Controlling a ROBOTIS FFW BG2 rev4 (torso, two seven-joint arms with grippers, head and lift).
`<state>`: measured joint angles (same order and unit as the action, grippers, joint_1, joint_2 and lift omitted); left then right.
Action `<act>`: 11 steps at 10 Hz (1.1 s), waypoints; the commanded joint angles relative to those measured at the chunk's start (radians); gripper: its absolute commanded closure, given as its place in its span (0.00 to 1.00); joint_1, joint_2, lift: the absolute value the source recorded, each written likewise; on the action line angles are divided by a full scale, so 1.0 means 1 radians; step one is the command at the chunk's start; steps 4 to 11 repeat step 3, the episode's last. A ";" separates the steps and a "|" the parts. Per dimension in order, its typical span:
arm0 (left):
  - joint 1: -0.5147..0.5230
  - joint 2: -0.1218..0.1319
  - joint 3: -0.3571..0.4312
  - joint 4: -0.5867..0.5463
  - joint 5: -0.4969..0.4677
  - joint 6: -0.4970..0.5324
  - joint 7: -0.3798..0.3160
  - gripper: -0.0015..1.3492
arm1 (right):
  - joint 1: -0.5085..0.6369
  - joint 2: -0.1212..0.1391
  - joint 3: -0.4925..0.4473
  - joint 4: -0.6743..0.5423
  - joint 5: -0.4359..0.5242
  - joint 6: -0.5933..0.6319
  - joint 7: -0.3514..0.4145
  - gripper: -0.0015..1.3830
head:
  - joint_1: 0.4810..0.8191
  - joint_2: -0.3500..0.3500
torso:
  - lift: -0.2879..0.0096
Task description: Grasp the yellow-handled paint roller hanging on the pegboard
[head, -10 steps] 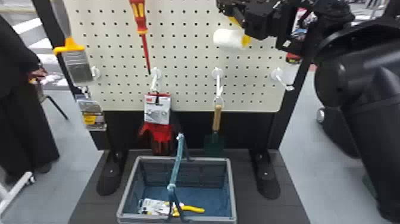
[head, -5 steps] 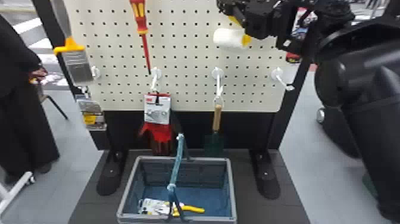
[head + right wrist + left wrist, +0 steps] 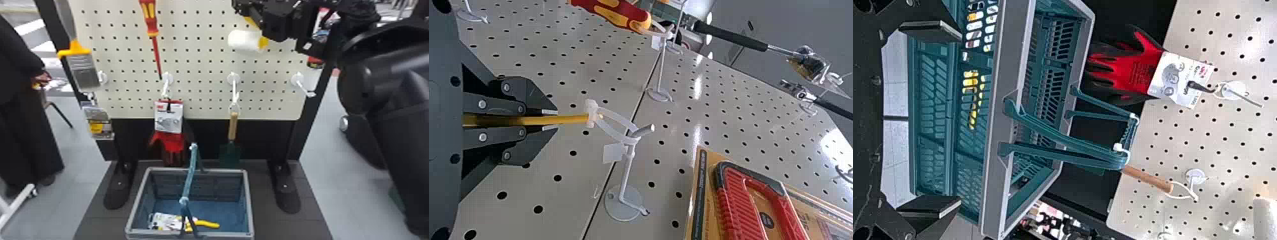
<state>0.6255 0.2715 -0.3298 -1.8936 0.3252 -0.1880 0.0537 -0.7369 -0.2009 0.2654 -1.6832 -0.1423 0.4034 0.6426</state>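
Right gripper (image 3: 548, 120) is clamped on the paint roller's (image 3: 244, 40) yellow handle (image 3: 571, 119), high on the pegboard (image 3: 198, 57) toward its upper right. The white sleeve hangs below the fingers. The handle's tie loop is at the white hook (image 3: 629, 150). Left gripper (image 3: 933, 120) is spread wide in front of the basket (image 3: 1000, 75). Print on the glove's (image 3: 169, 143) card is unreadable. The screwdriver (image 3: 152, 32) is well to the left; a red-framed packaged tool (image 3: 749, 205) is near the hook.

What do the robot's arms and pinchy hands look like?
All black. The right arm is fat, rounded and smooth; the right gripper has blocky jaws dotted with silver screws. The left gripper has two flat, square-ended fingers.
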 commanded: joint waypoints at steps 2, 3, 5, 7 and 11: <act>0.000 0.000 0.000 0.000 0.002 0.001 0.000 0.12 | 0.003 0.000 -0.002 -0.009 0.000 0.000 0.000 0.87 | 0.20 0.50 | 0.63; 0.000 0.000 0.000 0.000 0.002 0.001 0.000 0.12 | 0.003 0.000 0.000 -0.009 0.000 0.000 0.000 0.87 | 0.20 0.50 | 0.63; 0.000 0.000 0.000 0.000 0.002 0.001 0.000 0.12 | 0.003 0.000 0.000 -0.009 0.000 0.000 0.000 0.87 | 0.20 0.50 | 0.63; 0.000 0.000 0.000 0.000 0.002 0.001 0.000 0.12 | 0.003 0.000 0.000 -0.009 0.000 0.000 0.000 0.87 | 0.20 0.50 | 0.63; 0.000 0.000 0.000 0.000 0.002 0.001 0.000 0.12 | 0.003 0.000 0.000 -0.009 0.000 0.000 0.000 0.87 | 0.20 0.50 | 0.63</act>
